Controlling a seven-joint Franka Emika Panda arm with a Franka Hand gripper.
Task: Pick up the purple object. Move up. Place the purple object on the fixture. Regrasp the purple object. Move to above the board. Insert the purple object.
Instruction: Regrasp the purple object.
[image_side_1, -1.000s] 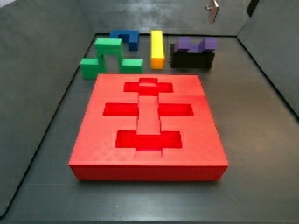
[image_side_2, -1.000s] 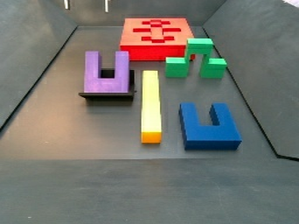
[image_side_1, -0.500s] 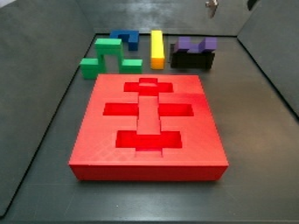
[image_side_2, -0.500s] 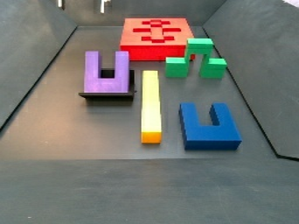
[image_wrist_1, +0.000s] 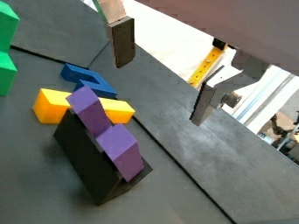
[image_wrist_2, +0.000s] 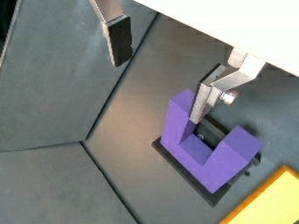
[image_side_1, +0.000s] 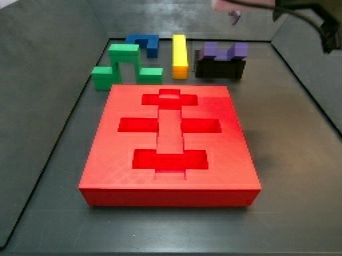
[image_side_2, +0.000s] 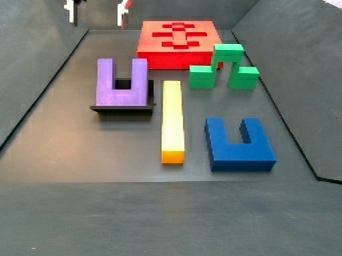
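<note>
The purple object (image_side_2: 120, 83) is a U-shaped block resting on the black fixture (image_side_2: 124, 111), with its arms pointing up. It shows in both wrist views (image_wrist_1: 105, 131) (image_wrist_2: 201, 144) and in a side view (image_side_1: 223, 50). The fixture also shows under it (image_wrist_1: 84, 162) (image_side_1: 222, 70). My gripper (image_side_2: 96, 10) hangs high above the purple object. It is open and empty in both wrist views (image_wrist_1: 163, 74) (image_wrist_2: 162, 72), with one finger (image_wrist_2: 205, 98) over an arm of the purple object, not touching. The red board (image_side_1: 107, 160) lies apart (image_side_2: 150, 45).
A yellow bar (image_side_2: 171, 120), a blue U block (image_side_2: 241, 142) and green blocks (image_side_2: 221, 65) lie beside the fixture. Yellow and blue also show in a wrist view (image_wrist_1: 52, 103) (image_wrist_1: 87, 79). Dark sloping walls enclose the floor.
The gripper has come a little lower into a side view above the purple object. The arm is motion-blurred at the top edge. The blocks have not moved.
</note>
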